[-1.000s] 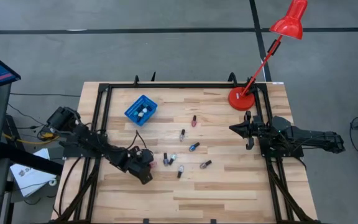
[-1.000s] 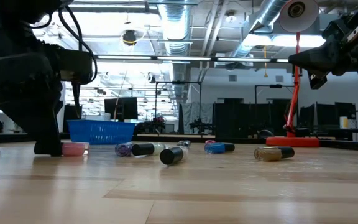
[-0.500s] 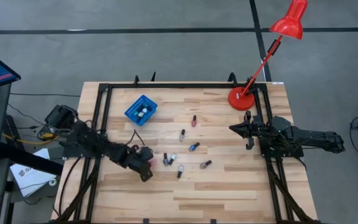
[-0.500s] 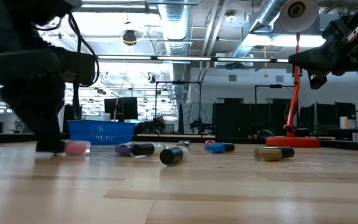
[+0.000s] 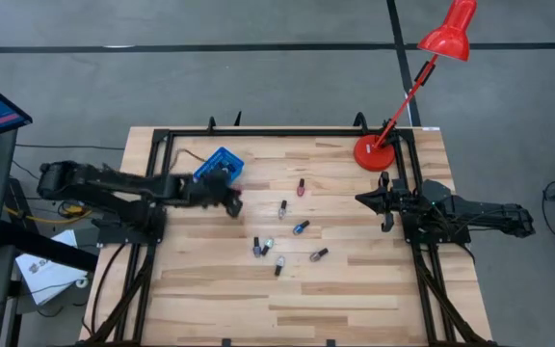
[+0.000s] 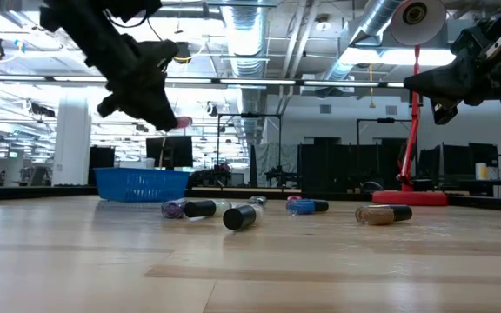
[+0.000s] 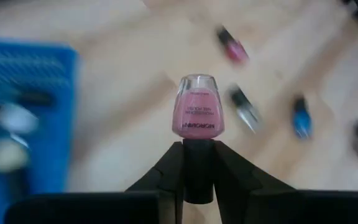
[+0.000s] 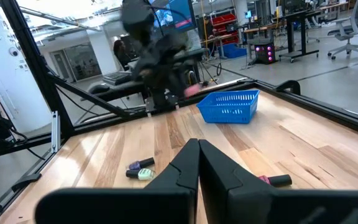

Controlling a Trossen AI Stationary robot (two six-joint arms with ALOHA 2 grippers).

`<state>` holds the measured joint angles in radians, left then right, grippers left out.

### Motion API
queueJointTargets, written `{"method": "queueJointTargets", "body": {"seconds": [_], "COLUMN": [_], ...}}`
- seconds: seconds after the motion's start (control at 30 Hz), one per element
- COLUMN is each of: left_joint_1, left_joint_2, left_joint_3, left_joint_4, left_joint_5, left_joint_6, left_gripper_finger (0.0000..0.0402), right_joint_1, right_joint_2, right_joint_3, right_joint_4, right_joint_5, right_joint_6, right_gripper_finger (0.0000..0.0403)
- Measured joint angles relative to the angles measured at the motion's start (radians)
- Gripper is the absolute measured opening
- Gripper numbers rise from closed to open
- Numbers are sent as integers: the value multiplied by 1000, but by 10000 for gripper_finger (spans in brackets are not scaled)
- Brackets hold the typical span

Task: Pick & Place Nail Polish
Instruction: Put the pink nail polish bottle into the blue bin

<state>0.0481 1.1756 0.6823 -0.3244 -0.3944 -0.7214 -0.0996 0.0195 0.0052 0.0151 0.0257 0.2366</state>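
Observation:
My left gripper [image 5: 231, 199] is up above the table just beside the blue bin [image 5: 219, 169], shut on a pink nail polish bottle [image 7: 197, 112]. The bottle shows as a pink spot in the low view [image 6: 183, 123]. Several more bottles lie on their sides mid-table, among them a red one [image 5: 301, 186], a blue one [image 5: 301, 227] and a dark-capped one [image 5: 279, 264]. The bin also holds bottles [image 5: 222, 173]. My right gripper [image 5: 362, 200] waits at the table's right side, shut and empty, held above the table [image 6: 433, 87]. My left gripper pinches the pink bottle's dark cap [image 7: 198, 163] between its two fingers. The pink glass body [image 7: 197, 115] sticks out beyond the fingertips. The fingers slant down from the table's left side. The bottle is lifted clear of the table.
A red desk lamp [image 5: 375, 152] stands at the far right corner, its arm reaching up over the edge. A black frame [image 5: 258, 133] runs round the table. Bare wood lies along the near edge [image 5: 287, 308].
My left gripper has risen from the table's near left part with the pink bottle and swung toward the far edge, up beside the blue bin. The bottle, which lay on the wood, is now lifted clear. The other bottles have stayed put.

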Motion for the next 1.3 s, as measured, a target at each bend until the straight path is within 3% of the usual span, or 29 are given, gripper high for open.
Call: {"method": "queueJointTargets", "body": {"seconds": [0.2,0.4,0.73,1.03,1.3], "left_joint_1": [201,327,398,397,397], "left_joint_2": [-56,-44,45,198,236], "left_joint_3": [1,2,2,2,2], "left_joint_4": [-51,-220,-233,-227,-219], "left_joint_5": [47,63,127,212,218], "left_joint_6": [194,210,273,276,278], "left_gripper_finger": [47,47,49,50,52], "right_joint_1": [0,0,0,0,0], "right_joint_2": [0,0,0,0,0], "right_joint_3": [0,0,0,0,0], "right_joint_4": [0,0,0,0,0], "right_joint_5": [0,0,0,0,0], "right_joint_6": [0,0,0,0,0], "right_gripper_finger": [0,0,0,0,0]}}
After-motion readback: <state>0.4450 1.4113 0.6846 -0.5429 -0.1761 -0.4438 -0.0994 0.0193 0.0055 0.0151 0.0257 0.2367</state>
